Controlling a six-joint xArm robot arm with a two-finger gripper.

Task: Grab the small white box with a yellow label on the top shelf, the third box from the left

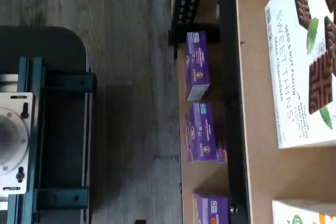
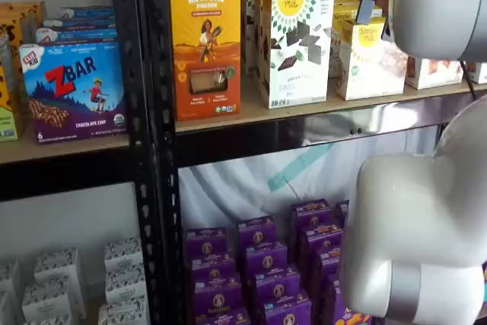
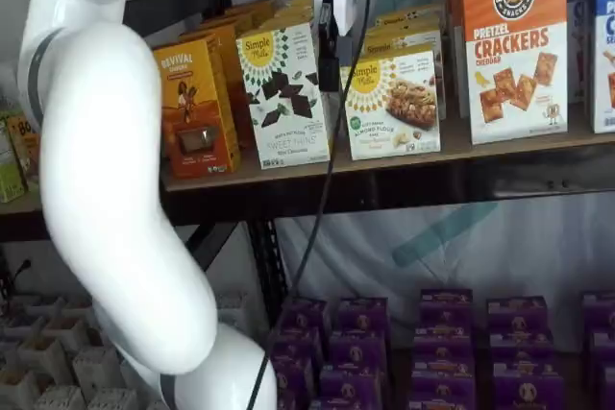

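The small white box (image 3: 392, 106) with its yellow sun logo stands on the top shelf (image 3: 500, 146), right of the taller Simple Mills box (image 3: 285, 93). It also shows in a shelf view (image 2: 369, 58). My gripper (image 3: 328, 40) hangs from the view's upper edge with a cable beside it, in front of the gap between these two boxes and level with their upper parts. Only a dark finger shows, side-on, so I cannot tell whether it is open. The wrist view, turned on its side, shows the tall box (image 1: 304, 61) and a pale corner of a neighbouring box (image 1: 304, 212).
An orange Revival box (image 2: 204, 36) and a pretzel crackers box (image 3: 514, 45) flank the two. Purple boxes (image 2: 262, 272) fill the shelf below. A black upright post (image 2: 148, 142) divides the racks. My white arm (image 3: 106, 170) stands before the shelves.
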